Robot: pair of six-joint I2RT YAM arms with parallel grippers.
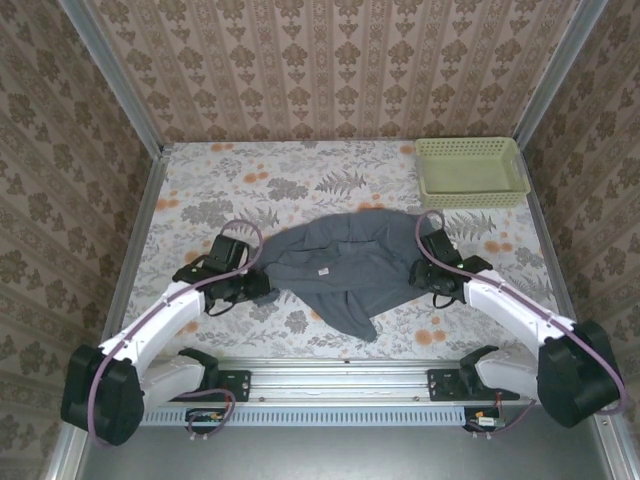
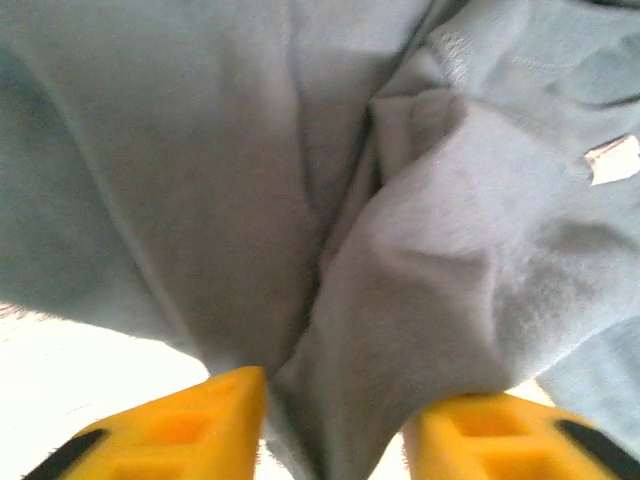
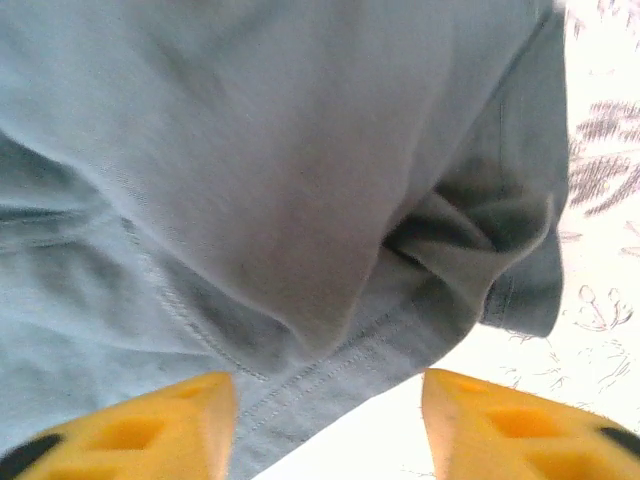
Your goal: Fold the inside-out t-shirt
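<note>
While you look down from above, the slate blue-grey fabric t-shirt (image 1: 340, 270) lies crumpled near the middle of the floral-patterned surface (image 1: 250, 180), one corner trailing toward the near edge. A small white tag (image 1: 323, 271) shows on its upper face.

Your left arm (image 1: 160, 320) reaches forward and inward from its base and lies low over the surface, wrist bent toward the garment's left edge. Your left claw (image 2: 335, 435) stands partly open at that edge. A ridge of cloth runs down between its yellow fingers (image 2: 180, 425); the fabric looks slack rather than pinched.

Your right arm (image 1: 510, 305) mirrors it from the other side: stretched low, angled inward, wrist at the shirt's right edge. Your right claw (image 3: 330, 420) is also partly open. Between its yellow fingers you can see the stitched hem and a strip of bare surface, so it has hold of nothing.

Both claws sit just over the shirt at opposite sides. A pale green perforated plastic basket (image 1: 470, 170) stands at the far right corner, close to the shirt.
</note>
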